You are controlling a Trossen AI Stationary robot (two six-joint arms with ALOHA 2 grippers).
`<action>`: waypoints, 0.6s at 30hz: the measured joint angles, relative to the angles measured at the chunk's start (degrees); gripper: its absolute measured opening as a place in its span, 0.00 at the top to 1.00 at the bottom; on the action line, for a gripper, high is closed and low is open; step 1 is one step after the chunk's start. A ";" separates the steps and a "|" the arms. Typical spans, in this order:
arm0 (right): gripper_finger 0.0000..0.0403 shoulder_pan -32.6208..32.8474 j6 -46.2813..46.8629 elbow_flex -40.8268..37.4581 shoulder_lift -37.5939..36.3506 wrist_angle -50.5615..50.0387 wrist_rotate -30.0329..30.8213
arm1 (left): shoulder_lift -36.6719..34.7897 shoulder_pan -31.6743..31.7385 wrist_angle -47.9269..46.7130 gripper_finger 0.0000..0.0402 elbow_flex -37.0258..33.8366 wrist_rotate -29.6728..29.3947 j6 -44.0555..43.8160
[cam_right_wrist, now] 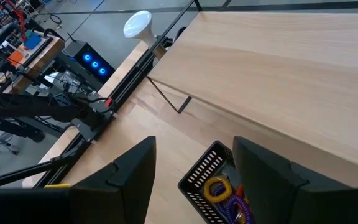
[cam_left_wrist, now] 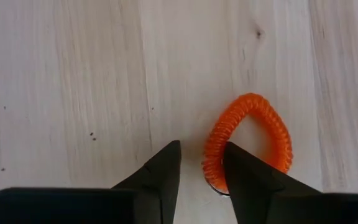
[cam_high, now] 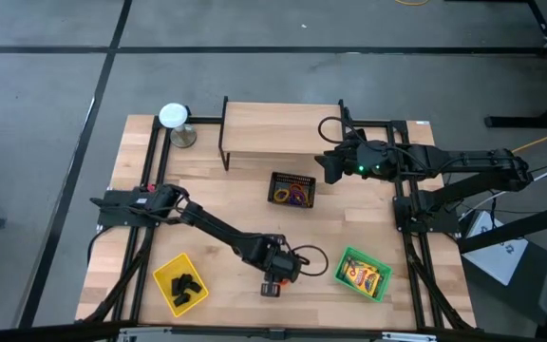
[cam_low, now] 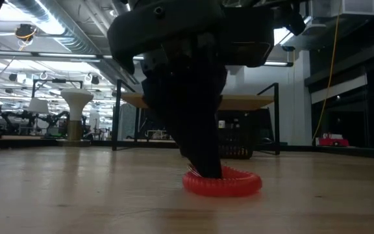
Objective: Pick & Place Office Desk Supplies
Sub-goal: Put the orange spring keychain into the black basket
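Observation:
A red-orange coil ring (cam_left_wrist: 253, 124) lies flat on the wooden table near its near edge and shows in the low view (cam_low: 236, 184). My left gripper (cam_left_wrist: 201, 146) points straight down at it, open. One finger stands outside the loop and the other over the loop's hollow, with one strand of the ring in the gap. My right gripper (cam_right_wrist: 191, 168) hovers part open beside the black mesh basket (cam_high: 292, 188), which holds yellow and purple rings (cam_right_wrist: 219, 190). Black clips (cam_high: 186, 285) lie in the yellow tray (cam_high: 164, 271). Crayon-like packs (cam_high: 364, 275) lie in the green tray (cam_high: 347, 258). My left gripper comes from above, pointing down, with its fingertips at the table. The finger (cam_left_wrist: 244, 171) inside the loop lies against the ring's near strand (cam_left_wrist: 213, 149). The other finger stands apart from the strand. The ring rests flat on the table.
A low wooden shelf on black legs (cam_high: 283, 128) stands at the far side. A white-topped round metal object (cam_high: 175, 119) sits at the far left corner. Bare wood lies between the yellow tray and the left gripper.

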 joint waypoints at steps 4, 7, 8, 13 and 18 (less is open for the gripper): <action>0.47 0.00 0.02 0.00 0.00 0.00 0.00 | 0.20 0.03 0.10 0.81 0.00 -0.04 2.38; 0.47 0.00 0.03 0.00 0.00 0.00 0.00 | 0.25 0.10 0.22 0.91 0.00 1.04 2.61; 0.47 0.00 0.04 0.00 0.00 0.00 0.00 | 0.25 0.11 0.24 0.94 -0.02 1.43 2.33; 0.47 0.00 0.02 0.00 0.00 -0.01 0.00 | -0.08 1.24 0.35 0.97 -0.06 5.60 0.12; 0.47 0.00 -0.01 0.00 0.00 0.00 0.00 | -2.32 3.14 -0.14 0.96 -0.47 7.26 -2.64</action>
